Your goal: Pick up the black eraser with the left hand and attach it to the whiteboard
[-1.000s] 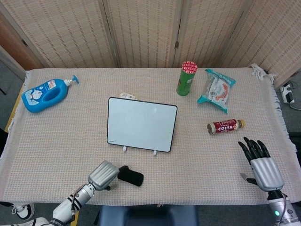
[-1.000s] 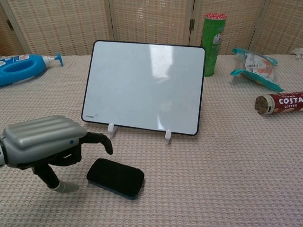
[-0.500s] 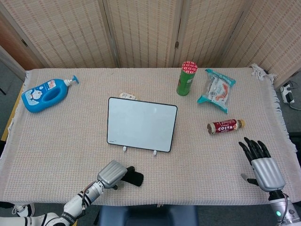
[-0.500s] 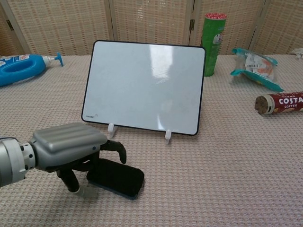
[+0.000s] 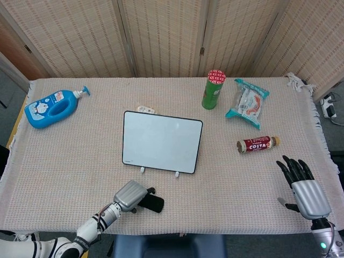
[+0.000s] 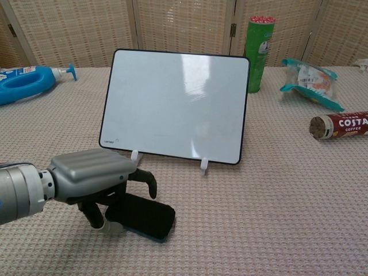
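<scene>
The black eraser (image 5: 154,203) (image 6: 148,218) lies flat on the cloth near the table's front edge, in front of the whiteboard (image 5: 161,141) (image 6: 175,103), which stands tilted back on two white feet. My left hand (image 5: 130,195) (image 6: 92,172) covers the eraser's left end. Its fingers (image 6: 146,179) arch over the eraser with a gap showing beneath them, and the thumb points down beside the left end. My right hand (image 5: 303,188) is raised at the front right with fingers spread and nothing in it; only the head view shows it.
A blue pump bottle (image 5: 51,107) (image 6: 23,83) lies at the far left. A green can (image 5: 213,88) (image 6: 257,54), a teal snack bag (image 5: 247,102) (image 6: 310,77) and a Costa coffee bottle (image 5: 258,144) (image 6: 339,125) sit right of the board. A small packet (image 5: 146,109) lies behind it.
My left hand has moved right, from beside the eraser to over its left end. The eraser has stayed in place. The right hand has barely moved.
</scene>
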`<state>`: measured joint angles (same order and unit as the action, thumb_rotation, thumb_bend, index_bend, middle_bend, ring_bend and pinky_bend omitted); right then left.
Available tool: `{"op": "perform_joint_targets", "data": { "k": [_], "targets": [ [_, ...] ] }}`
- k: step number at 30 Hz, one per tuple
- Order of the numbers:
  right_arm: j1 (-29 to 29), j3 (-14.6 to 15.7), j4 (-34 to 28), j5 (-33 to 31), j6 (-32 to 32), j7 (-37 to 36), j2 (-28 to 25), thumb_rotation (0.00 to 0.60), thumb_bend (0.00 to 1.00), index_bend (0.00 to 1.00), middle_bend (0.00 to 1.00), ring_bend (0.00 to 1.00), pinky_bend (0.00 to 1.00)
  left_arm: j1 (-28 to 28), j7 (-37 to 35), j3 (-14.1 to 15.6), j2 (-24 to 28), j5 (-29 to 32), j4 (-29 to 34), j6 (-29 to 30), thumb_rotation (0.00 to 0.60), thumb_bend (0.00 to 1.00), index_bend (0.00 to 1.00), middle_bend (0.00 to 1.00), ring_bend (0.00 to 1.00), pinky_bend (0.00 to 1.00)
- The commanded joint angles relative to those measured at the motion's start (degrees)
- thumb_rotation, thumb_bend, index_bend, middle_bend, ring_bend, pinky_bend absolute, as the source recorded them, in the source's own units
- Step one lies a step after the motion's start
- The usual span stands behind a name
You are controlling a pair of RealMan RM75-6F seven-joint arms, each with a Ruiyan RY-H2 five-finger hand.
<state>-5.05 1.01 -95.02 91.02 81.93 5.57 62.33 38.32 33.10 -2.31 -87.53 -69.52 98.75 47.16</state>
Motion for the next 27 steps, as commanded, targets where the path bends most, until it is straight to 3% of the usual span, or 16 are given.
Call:
{"op": "perform_joint_targets", "data": {
  "k": [1,13,17,22,27],
  "targets": [
    [-0.09,-0.14,0.00,-0.27,-0.18,0.03,0.02,0.600,0.15,0.00,0.00,0.00,0.00,0.62,-0.64,0.05,-0.08,0.63,-0.50,-0.27,0.600,0.31,0.35,1.00,0.91,1.00],
    [0.02,-0.43,-0.04,-0.58,0.09,0.03,0.03,0.600,0.15,0.00,0.00,0.00,0.00,0.08,-3.63,1.40,-0.47,-3.52,-1.69,4.28,0.600,0.34,0.56,1.00,0.91,1.00],
    [0.17,-0.51,-0.03,-0.61,0.42,-0.15,-0.01,0.600,0.15,0.00,0.00,0.00,0.00,-0.86,-2.95,1.75,0.90,-7.25,-0.89,8.35,0.600,0.36,0.57,1.00,0.90,1.00],
    [0.37,-0.46,-0.18,-0.21,0.92,-0.47,-0.17,0.600,0.15,0.00,0.00,0.00,0.00,-2.00,-2.46,0.16,1.62,-10.63,-0.13,14.31,0.600,0.38,0.57,1.00,0.90,1.00],
    [0.52,-0.37,-0.21,0.07,1.23,-1.09,-0.45,0.600,0.15,0.00,0.00,0.00,0.00,-2.75,-6.51,-2.34,-2.42,-16.63,-6.05,21.77,0.600,0.38,0.57,1.00,0.90,1.00]
  ]
}}
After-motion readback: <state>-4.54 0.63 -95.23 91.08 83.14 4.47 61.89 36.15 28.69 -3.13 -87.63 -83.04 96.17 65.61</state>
